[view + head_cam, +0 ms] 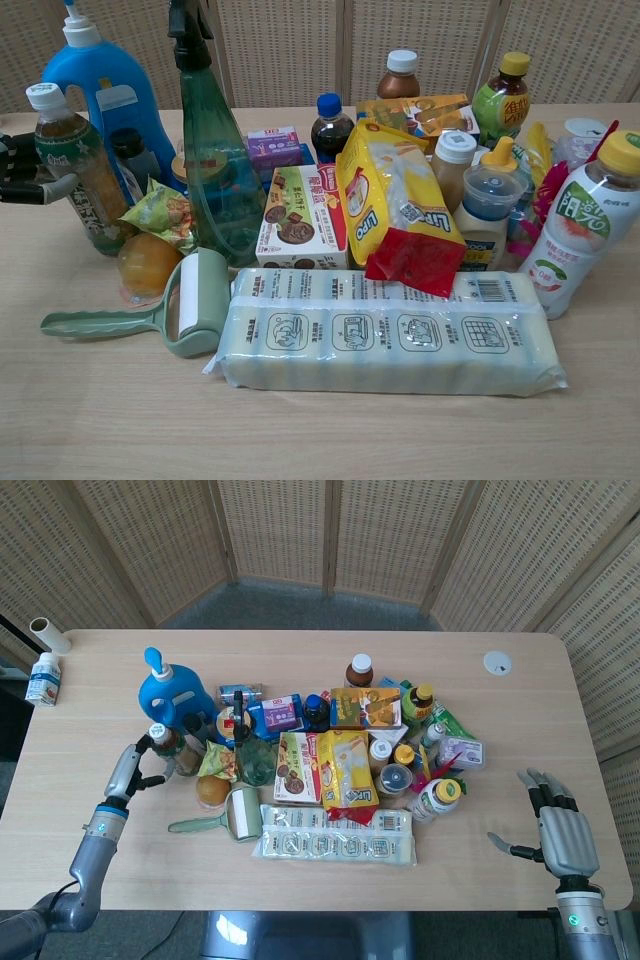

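Detergent jugs point(168, 695): one
Spray bottles point(212, 170): one
Lint rollers point(228, 818): one
Yellow snack bags point(345, 769): one
Long clear packs point(333, 836): one
Robot hands point(127, 772): two, the other point(563, 830)

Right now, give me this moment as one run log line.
left hand: touching tea bottle, bottle tilted | right hand: open, apart from the pile | lint roller: lying flat on table
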